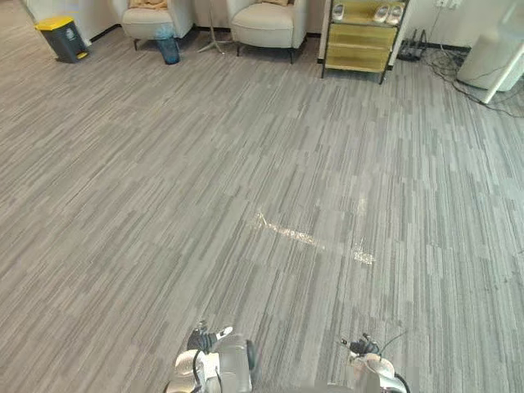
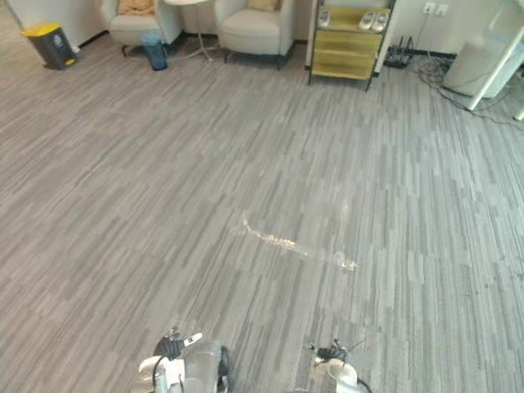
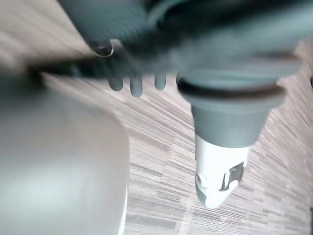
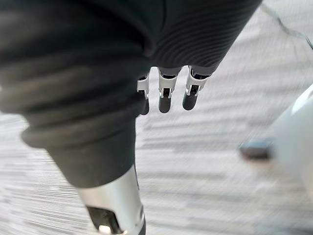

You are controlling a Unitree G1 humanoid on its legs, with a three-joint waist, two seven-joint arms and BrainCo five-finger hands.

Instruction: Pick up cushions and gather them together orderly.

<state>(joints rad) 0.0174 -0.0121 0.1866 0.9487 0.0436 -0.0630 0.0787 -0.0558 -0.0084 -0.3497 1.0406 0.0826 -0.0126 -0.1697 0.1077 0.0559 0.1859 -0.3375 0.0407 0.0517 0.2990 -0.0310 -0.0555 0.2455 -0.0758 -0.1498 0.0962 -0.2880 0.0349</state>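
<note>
Nearest the camera, the left hand hangs over the grey striped carpet with its dark-tipped fingers pointing down at a slant and nothing between them and the thumb. This view is blurred, but no curl shows. The right hand hangs the same way: its fingers reach straight out from under the dark ribbed cover, slack and empty, above bare carpet.

Farther out, at the middle of the frame, a pale scuff mark runs slantwise across the carpet.

The furniture stands along the top edge of the frame. At the upper left is a dark bin with a yellow lid. To its right stands a cream armchair with a tan cushion lying on its seat, and a blue wastebasket sits on the floor just beside the chair's front. Next comes the thin stand of a side table, then a second cream armchair with a second cushion on it, cut off by the frame's top edge. Both cushions are well apart from the hands and apart from each other, one on each chair. Right of the chairs stands a yellow shelf unit with pale shoes on top. Cables trail over the floor toward a white appliance at the upper right corner.
</note>
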